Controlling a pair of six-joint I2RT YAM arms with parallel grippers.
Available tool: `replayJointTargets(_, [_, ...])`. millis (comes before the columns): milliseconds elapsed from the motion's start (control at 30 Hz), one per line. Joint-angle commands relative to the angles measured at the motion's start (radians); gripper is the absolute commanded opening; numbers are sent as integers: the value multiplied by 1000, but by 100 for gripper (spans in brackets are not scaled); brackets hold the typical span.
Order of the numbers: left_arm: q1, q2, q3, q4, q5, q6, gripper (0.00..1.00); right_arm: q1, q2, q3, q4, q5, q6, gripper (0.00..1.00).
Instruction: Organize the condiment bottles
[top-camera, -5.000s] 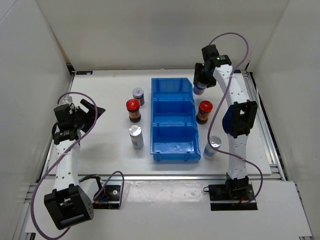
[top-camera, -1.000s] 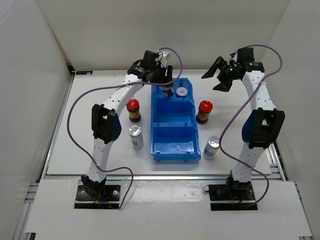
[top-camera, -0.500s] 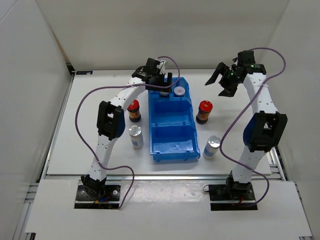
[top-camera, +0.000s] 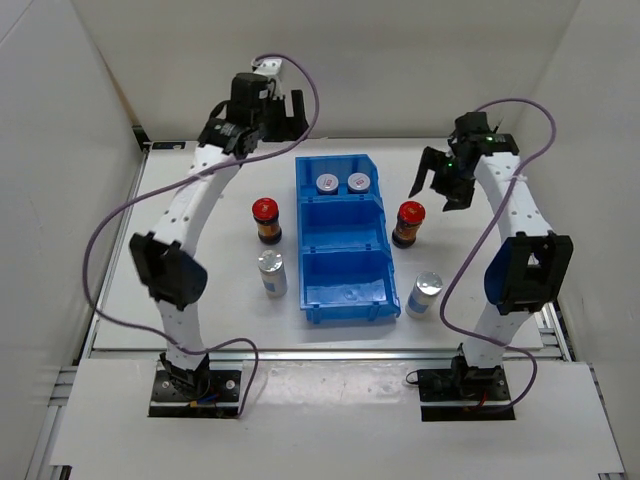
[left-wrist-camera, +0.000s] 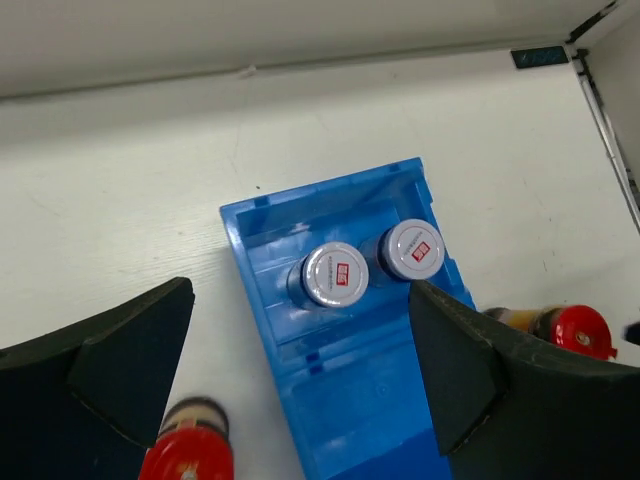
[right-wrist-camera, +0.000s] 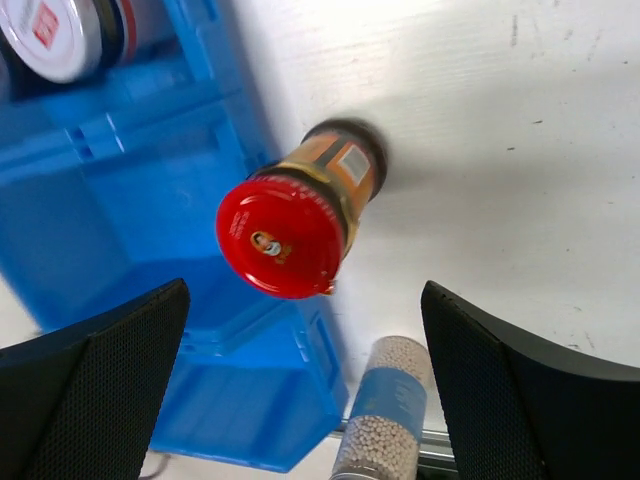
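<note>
Two grey-white-capped bottles (top-camera: 327, 184) (top-camera: 359, 182) stand side by side in the far compartment of the blue bin (top-camera: 345, 292). The left wrist view shows them from above (left-wrist-camera: 336, 274) (left-wrist-camera: 413, 249). My left gripper (top-camera: 255, 122) hangs open high above the bin's back left, holding nothing. Red-capped bottles stand left (top-camera: 265, 220) and right (top-camera: 409, 222) of the bin. Silver bottles stand nearer, left (top-camera: 271, 272) and right (top-camera: 426, 292). My right gripper (top-camera: 438, 185) is open just above the right red-capped bottle (right-wrist-camera: 285, 235), not touching it.
The bin's middle compartment (left-wrist-camera: 380, 400) and its near compartment hold nothing. White walls enclose the table on the left, back and right. The right silver bottle (right-wrist-camera: 392, 420) stands close to the bin's near right corner. A metal rail runs along the table's near edge.
My left gripper opened, left the second grey-white-capped bottle in the far compartment, and rose away to the back left. My right gripper came nearer, over the right red-capped bottle.
</note>
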Motion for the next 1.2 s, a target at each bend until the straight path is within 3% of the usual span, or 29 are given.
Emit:
replayJointTargets(0, [-14, -193, -158, -10, -73, 58, 100, 95, 28, 36, -56, 101, -80, 100])
replayJointTargets(167, [23, -392, -470, -10, -163, 81, 100, 191, 131, 76, -91, 217, -95, 100])
replayJointTargets(333, [60, -485, -623, -10, -181, 81, 100, 201, 197, 120, -125, 250, -75, 100])
replayJointTargets(433, [72, -503, -647, -10, -219, 92, 100, 210, 206, 120, -125, 270, -75, 91])
replayJointTargets(467, [72, -503, -647, -10, -219, 92, 100, 219, 206, 120, -125, 279, -75, 86])
replayJointTargets(600, [72, -503, -667, -10, -229, 92, 100, 244, 206, 166, -134, 357, -85, 31])
replayJointTargets(767, [72, -525, -704, -10, -271, 72, 100, 277, 145, 345, -171, 396, -85, 4])
replayJointTargets(967, [72, -534, -756, -1, -325, 51, 100, 368, 135, 478, -162, 301, -94, 0])
replayJointTargets(1167, [72, -534, -766, 8, -315, 51, 100, 471, 200, 469, -151, 227, -94, 0])
